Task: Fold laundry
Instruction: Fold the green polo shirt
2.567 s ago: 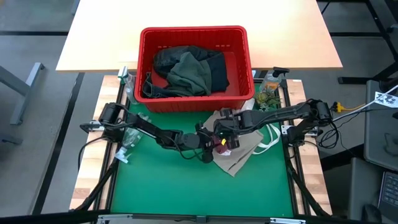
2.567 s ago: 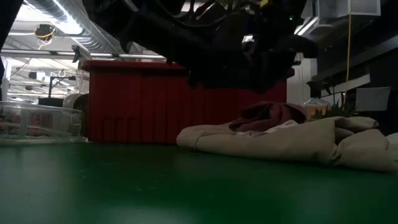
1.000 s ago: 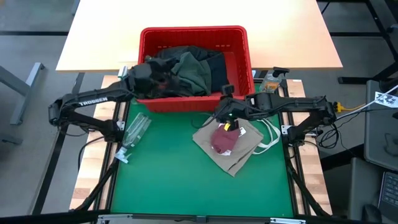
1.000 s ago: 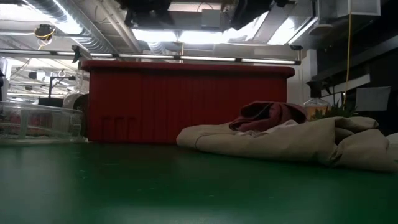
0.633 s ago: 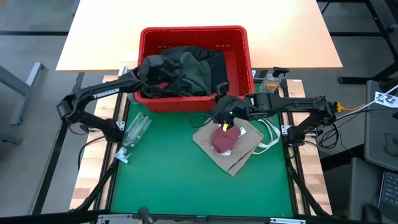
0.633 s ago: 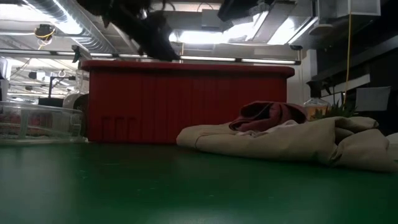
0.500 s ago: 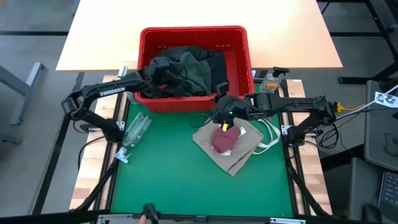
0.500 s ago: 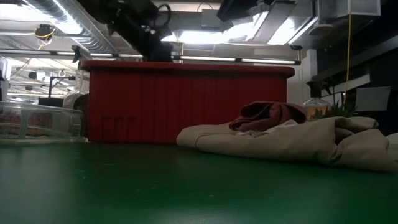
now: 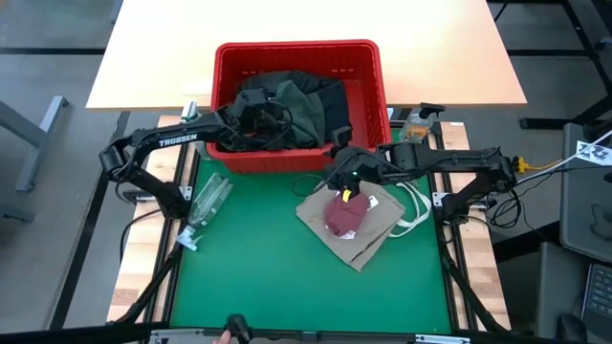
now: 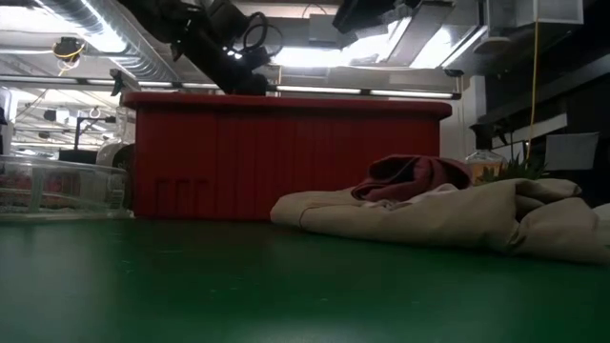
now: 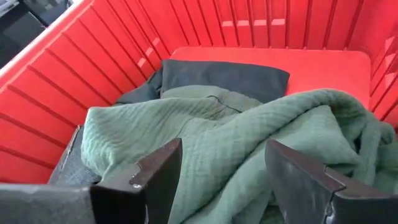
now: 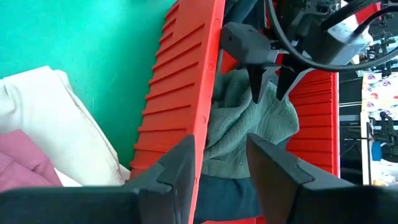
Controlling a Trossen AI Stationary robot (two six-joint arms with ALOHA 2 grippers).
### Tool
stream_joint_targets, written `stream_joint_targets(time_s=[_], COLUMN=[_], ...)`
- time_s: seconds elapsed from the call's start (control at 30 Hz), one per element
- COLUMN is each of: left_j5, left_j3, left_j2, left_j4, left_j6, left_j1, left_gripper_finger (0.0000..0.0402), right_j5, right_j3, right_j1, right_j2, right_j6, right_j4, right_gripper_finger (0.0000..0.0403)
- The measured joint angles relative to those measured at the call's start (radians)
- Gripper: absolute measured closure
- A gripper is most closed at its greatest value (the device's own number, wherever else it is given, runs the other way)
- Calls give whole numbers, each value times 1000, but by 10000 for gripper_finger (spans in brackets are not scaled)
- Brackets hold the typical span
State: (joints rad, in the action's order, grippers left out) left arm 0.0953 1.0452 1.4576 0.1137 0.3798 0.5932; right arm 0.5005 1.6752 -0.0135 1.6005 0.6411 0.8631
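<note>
— Laundry, where is it?
— Green shirt and dark clothes in the red basket at twelve o'clock — tan top with the maroon piece on the green mat.
— The grippers?
— Left gripper is wide open over the green shirt, holding nothing. Right gripper hangs by the basket's front wall, partly open and empty.
</note>
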Motion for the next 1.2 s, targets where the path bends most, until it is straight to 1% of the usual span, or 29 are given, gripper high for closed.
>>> stream_joint_targets(time_s=[0.17,0.23,0.33,0.47,0.53,0.67,0.7,0.77,0.87,0.97,1.07,1.2], left_j5=[4,8,41,40,40,36,26,-26,-125,-183,-218,-216], left_j3=[-2,-2,-2,-2,-2,-2,-2,-2,-1,-1,-1,-1], left_j2=[-8,-9,-9,-10,-10,-10,-10,-11,-11,-11,-11,-11], left_j4=[-5,-21,-55,-90,-88,-73,-67,-47,2,60,114,194], left_j6=[-46,-75,-107,-151,-219,-445,-493,-554,-545,-480,-401,-331], left_j1=[-2,-4,-3,17,30,66,76,96,121,135,141,142], left_gripper_finger=[177,177,177,177,177,177,177,177,177,177,177,177], right_j5=[-23,-23,-24,-24,-24,-24,-24,-24,-24,-25,-25,-25], right_j3=[0,0,0,0,0,0,0,0,0,0,0,0], right_j1=[0,0,0,0,0,0,0,0,0,0,0,0], right_j2=[0,0,0,0,0,0,0,0,0,0,0,0], right_j6=[0,0,0,0,0,0,0,0,0,0,0,0], right_j4=[0,0,0,0,0,0,0,1,2,2,2,2], right_gripper_finger=[260,260,260,260,260,260,260,260,260,260,260,260])
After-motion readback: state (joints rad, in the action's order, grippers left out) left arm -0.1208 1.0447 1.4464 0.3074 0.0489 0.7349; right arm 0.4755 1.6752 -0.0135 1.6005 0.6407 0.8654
